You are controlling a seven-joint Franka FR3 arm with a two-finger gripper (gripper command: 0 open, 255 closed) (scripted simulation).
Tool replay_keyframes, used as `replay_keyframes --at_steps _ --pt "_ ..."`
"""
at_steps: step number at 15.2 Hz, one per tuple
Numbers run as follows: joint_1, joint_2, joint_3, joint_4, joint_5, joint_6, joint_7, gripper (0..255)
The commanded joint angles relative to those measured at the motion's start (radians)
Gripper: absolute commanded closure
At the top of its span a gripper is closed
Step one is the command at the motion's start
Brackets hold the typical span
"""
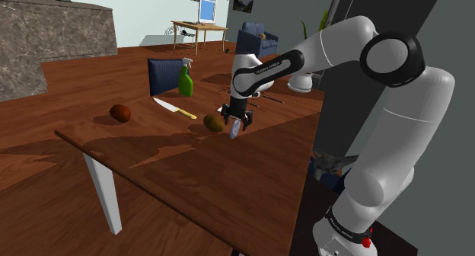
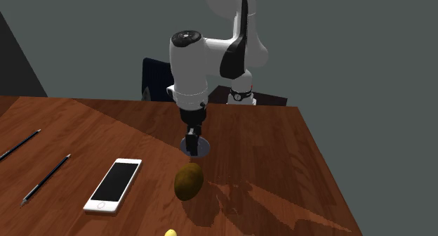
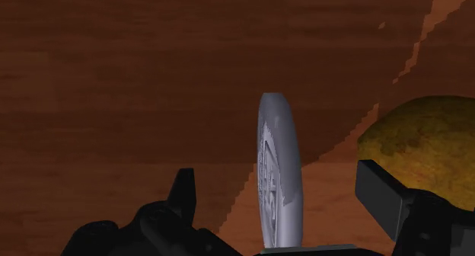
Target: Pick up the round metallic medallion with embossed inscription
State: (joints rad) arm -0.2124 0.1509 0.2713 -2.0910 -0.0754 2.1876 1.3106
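Grey medallion (image 3: 275, 163) stands edge-on midway between our claw's (image 3: 282, 192) parted fingers (image 3: 377, 192), touching neither as far as we can tell.

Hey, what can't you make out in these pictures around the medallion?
Inscription on the medallion: wrist view, seen nearly edge-on, unreadable.
Its face: second exterior view, the gripper covers part.
The brownish fruit: wrist view, partly behind one finger, cut by the frame.
The yellow thing: second exterior view, cut by the edge.
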Motion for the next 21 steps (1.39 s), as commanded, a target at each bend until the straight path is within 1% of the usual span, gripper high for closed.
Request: replay_keyframes --at_steps 1,10,21 --pt "0.001 0.003 0.000 0.000 -0.001 0.004 0.001 255" --pt "0.000 0.003 0.000 0.000 -0.001 0.003 0.001 255" --pt "-0.004 -0.067 0.004 0.070 0.026 -0.134 -0.019 255"
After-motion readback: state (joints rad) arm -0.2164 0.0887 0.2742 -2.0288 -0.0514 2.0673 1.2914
